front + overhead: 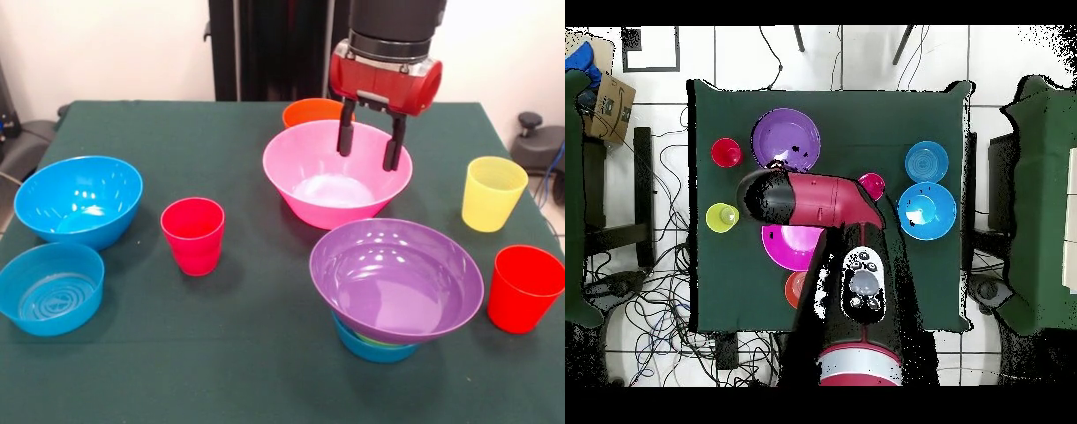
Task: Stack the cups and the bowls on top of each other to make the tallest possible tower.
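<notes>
My gripper (368,152) hangs open and empty over the near edge of the big pink bowl (300,190), its fingers just above the rim. A small orange bowl (309,112) stands right behind the pink one. In front, a purple bowl (397,278) rests on a small blue bowl (375,346), with a sliver of lime green between them. The yellow cup (493,193) and a red cup (523,288) stand upright at the right. Another red cup (192,235) stands left of centre. In the overhead view the arm (805,198) hides the gripper and part of the pink bowl (790,248).
Two more blue bowls sit at the left: a deep one (79,199) and a shallower one (50,287) near the front edge. All of it stands on a green tablecloth (256,353). Chairs and cables surround the table (835,105).
</notes>
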Controlling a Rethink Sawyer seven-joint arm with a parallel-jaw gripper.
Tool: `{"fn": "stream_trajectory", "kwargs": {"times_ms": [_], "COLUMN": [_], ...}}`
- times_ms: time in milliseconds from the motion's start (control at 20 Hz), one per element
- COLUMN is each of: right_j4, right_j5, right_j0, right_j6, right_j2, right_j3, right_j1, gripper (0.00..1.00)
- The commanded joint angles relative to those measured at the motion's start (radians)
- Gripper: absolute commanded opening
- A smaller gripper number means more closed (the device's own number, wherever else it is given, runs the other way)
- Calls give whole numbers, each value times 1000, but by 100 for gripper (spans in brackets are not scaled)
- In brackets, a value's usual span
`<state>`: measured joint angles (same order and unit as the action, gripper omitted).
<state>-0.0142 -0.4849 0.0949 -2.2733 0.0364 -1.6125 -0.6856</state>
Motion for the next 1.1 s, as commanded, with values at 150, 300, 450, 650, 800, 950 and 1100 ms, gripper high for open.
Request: {"fn": "stream_trajectory", "kwargs": {"times_ms": [150,300,450,650,800,950,1100], "right_j4": [-69,-65,-66,-77,-88,-92,-91], "right_j5": [51,59,91,123,161,192,209], "right_j0": [-15,-31,-41,-40,-39,-45,-54], "right_j6": [23,0,-15,-7,-6,-13,-19], "right_j2": [-118,-111,-111,-112,-112,-109,-105], "right_j3": [-74,-81,-85,-87,-93,-102,-114], "right_j1": [42,46,65,85,107,122,125], "gripper": [100,100,100,100,100,100,100]}}
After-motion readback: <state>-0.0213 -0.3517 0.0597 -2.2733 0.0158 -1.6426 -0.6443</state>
